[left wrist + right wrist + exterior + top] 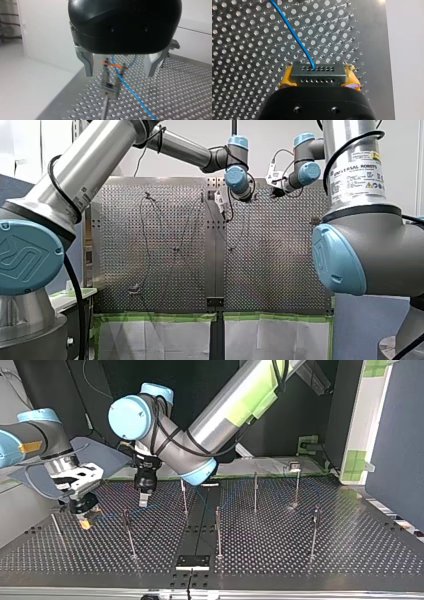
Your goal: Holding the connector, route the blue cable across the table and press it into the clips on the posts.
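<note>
The big grey metal table (350,552) full of little holes has thin metal posts (218,530) standing on it.

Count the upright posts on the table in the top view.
7. Far-left post; post beside it; two at the centre seam; three to the right. The arms may hide others.

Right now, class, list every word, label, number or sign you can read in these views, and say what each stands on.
"UNIVERSAL ROBOTS": white label on my right arm, front view.
Same label's fine print and yellow warning signs: too small to read.
Stamped characters along the perforated table's edge, right wrist view: too small to read.
Embossed emblem on my left arm's blue joint cap: no readable letters.
</note>
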Tool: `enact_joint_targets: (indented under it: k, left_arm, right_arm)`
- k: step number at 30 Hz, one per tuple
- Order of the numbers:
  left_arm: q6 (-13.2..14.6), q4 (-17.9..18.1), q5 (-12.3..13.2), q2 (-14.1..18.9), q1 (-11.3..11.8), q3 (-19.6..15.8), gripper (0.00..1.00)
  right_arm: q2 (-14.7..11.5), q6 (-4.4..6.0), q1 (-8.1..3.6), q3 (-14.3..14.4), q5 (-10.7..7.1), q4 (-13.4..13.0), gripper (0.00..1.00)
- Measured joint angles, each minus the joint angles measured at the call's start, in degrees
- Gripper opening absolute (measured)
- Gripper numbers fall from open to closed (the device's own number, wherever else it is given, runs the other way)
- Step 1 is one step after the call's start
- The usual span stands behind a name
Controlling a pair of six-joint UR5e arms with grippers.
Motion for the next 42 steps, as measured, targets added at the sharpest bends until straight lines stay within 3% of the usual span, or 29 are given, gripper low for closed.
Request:
enact_joint_targets:
  k: [8,18,23,29,42]
  left_arm:
    - [-0.73,4.09,-0.35,4.09,0.43,-4.08,1.00]
    - [-4.18,9.20,-3.54,9.19,-2.18,-9.18,1.00]
    - [-3.37,11.73,-3.43,11.35,-2.44,-11.75,1.00]
    - [-3.19,15.10,-3.31,9.48,-2.24,-15.10,1.00]
    - [-3.47,22.02,-6.42,2.68,-3.02,-22.01,1.00]
  right_arm:
    - [0.03,0.00,0.13,-0.01,0.00,0.00,0.00]
    - [0.02,-0.02,0.82,0.00,-0.10,0.15,0.00]
    - [0.02,-0.10,1.02,0.00,-0.12,0.18,0.00]
    - [0.03,-0.23,1.20,0.00,-0.10,0.24,0.00]
    - [0.05,-0.43,1.26,0.00,0.06,0.19,0.00]
